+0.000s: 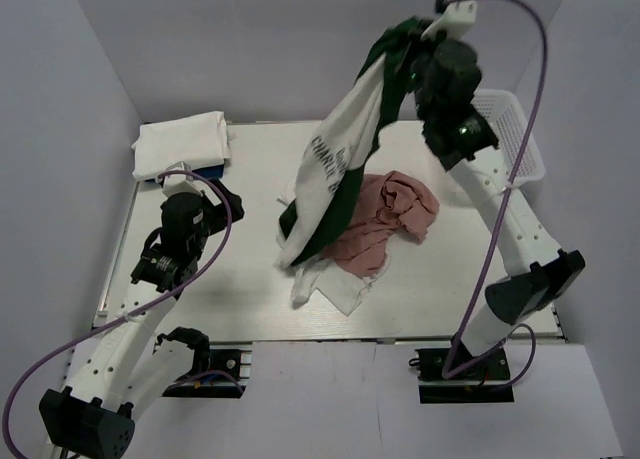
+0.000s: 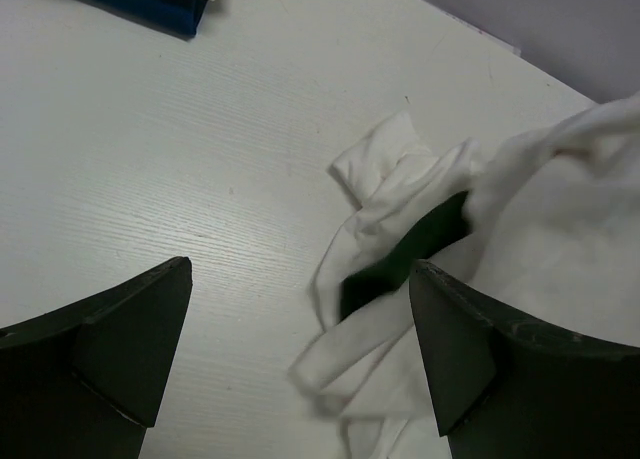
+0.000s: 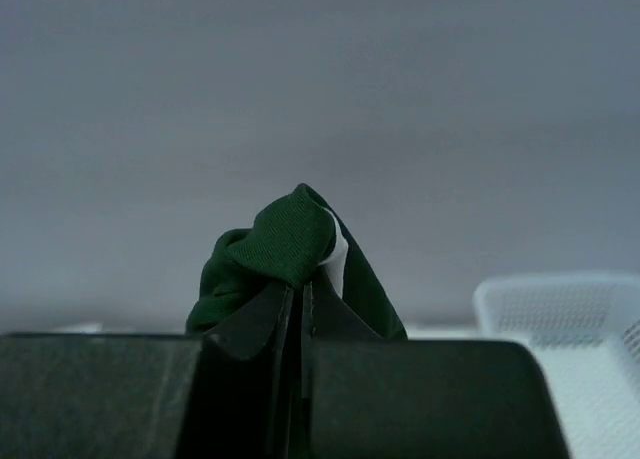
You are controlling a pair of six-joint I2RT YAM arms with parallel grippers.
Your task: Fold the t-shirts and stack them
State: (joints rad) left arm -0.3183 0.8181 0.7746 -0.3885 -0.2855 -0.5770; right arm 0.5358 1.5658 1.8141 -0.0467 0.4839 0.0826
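Early stage, I'd judge. A folded white pile (image 1: 180,144) sits at the far left corner of the worktop (image 1: 200,289), and that's all that looks done. My right claw (image 3: 300,297) is pinching a bunched edge of the green shirt (image 1: 322,229), held high over the far right side, its lower end reaching mid-worktop. My left claw (image 2: 300,279) is spread and empty, raised over the left side. The pink shirt (image 1: 395,219) and a white shirt (image 1: 335,289) lie crumpled mid-worktop. Green is not yet laid flat, and all three need folding and stacking.
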